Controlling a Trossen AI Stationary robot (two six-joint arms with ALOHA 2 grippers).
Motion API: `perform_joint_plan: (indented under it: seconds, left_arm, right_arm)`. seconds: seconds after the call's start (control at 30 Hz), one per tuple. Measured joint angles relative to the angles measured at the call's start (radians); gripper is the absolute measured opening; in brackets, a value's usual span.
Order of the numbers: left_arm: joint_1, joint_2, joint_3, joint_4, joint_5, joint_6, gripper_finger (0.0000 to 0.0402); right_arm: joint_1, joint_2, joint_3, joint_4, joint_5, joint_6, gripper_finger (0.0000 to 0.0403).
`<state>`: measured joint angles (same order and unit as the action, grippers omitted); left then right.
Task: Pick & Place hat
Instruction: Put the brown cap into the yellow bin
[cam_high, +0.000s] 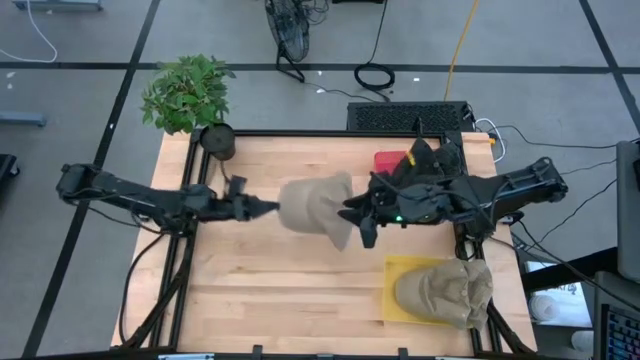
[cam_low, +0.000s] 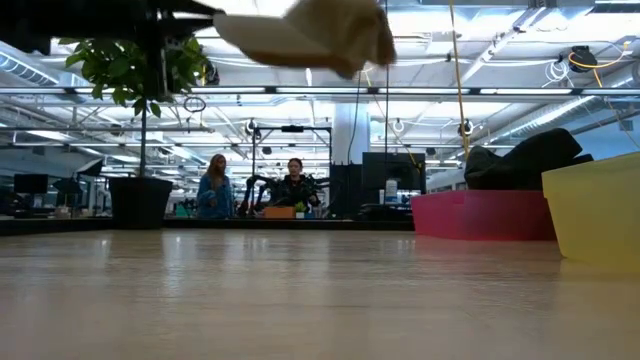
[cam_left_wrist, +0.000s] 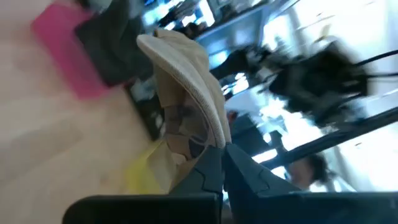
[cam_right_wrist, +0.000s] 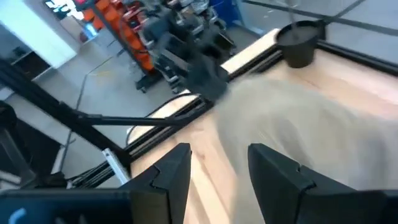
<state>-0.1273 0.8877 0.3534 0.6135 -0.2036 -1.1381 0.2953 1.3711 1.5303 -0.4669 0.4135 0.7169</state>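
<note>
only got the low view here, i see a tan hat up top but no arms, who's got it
Observer: The left tool is shut on the hat, pinching its edge, high above the table.
Operator: where's the right one
Observer: The right tool is at the hat's other side, fingers open; the hat's edge sits between them.
Operator: any other hat around
Observer: Yes, a second tan hat lies on the yellow tray at the table's near right corner.
Operator: and that red box
Observer: The red bin holds a dark hat.
</note>
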Motion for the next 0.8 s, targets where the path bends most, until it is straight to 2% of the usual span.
perform_joint_plan:
  seconds: [0.13, 0.27, 0.4, 0.47, 0.6, 0.8]
  left_arm:
    - [0.027, -0.134, -0.001, -0.053, -0.014, 0.032, 0.0006]
    - [0.036, -0.189, -0.001, -0.136, -0.031, 0.034, 0.0006]
    - [0.036, -0.179, -0.001, -0.141, -0.032, 0.032, 0.0006]
    - [0.036, -0.164, 0.006, -0.132, -0.029, 0.033, 0.0006]
    - [0.036, -0.120, 0.061, -0.131, -0.006, 0.067, 0.0006]
    - [0.035, -0.027, 0.146, -0.149, 0.043, 0.110, 0.0006]
  right_arm:
    - [0.001, -0.024, 0.000, -0.083, 0.011, 0.054, 0.0149]
    - [-0.002, -0.005, 0.000, -0.059, 0.005, 0.083, 0.0154]
    - [-0.018, 0.035, 0.000, -0.038, 0.000, 0.098, 0.0166]
    - [-0.038, 0.060, 0.000, -0.025, -0.040, 0.116, 0.0175]
    - [-0.066, 0.098, 0.000, -0.017, -0.105, 0.132, 0.0190]
    - [-0.092, 0.103, -0.001, 0.049, -0.128, 0.122, 0.0196]
